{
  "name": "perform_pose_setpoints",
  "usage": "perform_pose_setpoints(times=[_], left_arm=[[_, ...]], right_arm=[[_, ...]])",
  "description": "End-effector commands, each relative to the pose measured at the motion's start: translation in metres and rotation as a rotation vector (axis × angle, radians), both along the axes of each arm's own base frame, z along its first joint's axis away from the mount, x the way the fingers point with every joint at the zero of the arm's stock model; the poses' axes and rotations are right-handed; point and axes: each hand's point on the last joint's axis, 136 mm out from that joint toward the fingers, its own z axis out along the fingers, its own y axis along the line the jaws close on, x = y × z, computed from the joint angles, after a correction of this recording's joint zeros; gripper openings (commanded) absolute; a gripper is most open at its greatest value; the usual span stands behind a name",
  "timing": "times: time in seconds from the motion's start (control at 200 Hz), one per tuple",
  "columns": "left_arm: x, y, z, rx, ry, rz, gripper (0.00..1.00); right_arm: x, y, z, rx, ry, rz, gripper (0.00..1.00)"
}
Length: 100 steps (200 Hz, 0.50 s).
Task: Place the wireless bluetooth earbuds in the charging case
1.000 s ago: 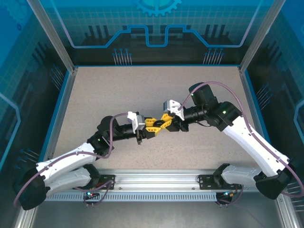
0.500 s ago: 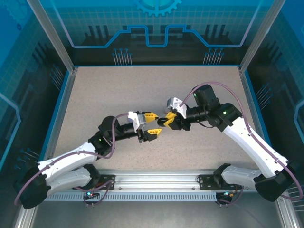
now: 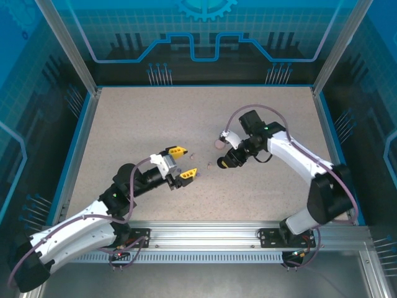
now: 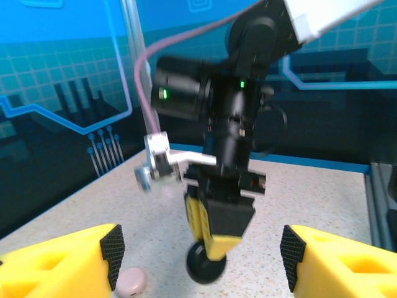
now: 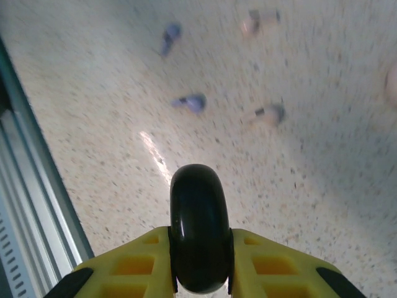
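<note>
My right gripper (image 3: 223,162) is shut on a round black charging case (image 3: 221,163), held on edge well above the table; its yellow fingers (image 5: 139,267) clamp both flat faces of the case (image 5: 198,236). My left gripper (image 3: 182,163) stands open to the left of it, apart, with nothing between its fingers (image 4: 62,264); it faces the black case (image 4: 206,264). Tiny earbuds lie on the table between the grippers (image 3: 209,165): two lilac buds (image 5: 192,102) and two pale pink buds (image 5: 257,22) show, blurred. No black earbuds are visible.
A small pink round case (image 3: 217,143) lies on the table just behind the right gripper, low left in the left wrist view (image 4: 130,282). The speckled table (image 3: 142,124) is walled by blue rails and a metal rail (image 3: 205,239) at the near edge.
My left gripper opened, let go of the black case and drew back to the near left. My right gripper kept the case and swung down toward the table.
</note>
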Motion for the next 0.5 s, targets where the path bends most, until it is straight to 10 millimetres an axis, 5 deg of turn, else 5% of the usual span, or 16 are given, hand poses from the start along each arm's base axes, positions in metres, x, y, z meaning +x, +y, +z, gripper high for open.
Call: perform_pose_setpoints(times=[0.0, 0.265, 0.495], left_arm=[[0.013, 0.015, -0.013, 0.041, 0.015, 0.118, 0.70], [0.019, 0.019, -0.013, 0.032, 0.022, 0.159, 0.70], [0.021, 0.017, -0.014, 0.032, 0.027, 0.161, 0.70]], right_arm=[[-0.001, -0.010, -0.025, -0.071, 0.095, -0.033, 0.23], [-0.003, -0.014, -0.075, -0.169, 0.263, -0.010, 0.24], [0.001, -0.016, -0.092, -0.187, 0.301, -0.022, 0.27]])
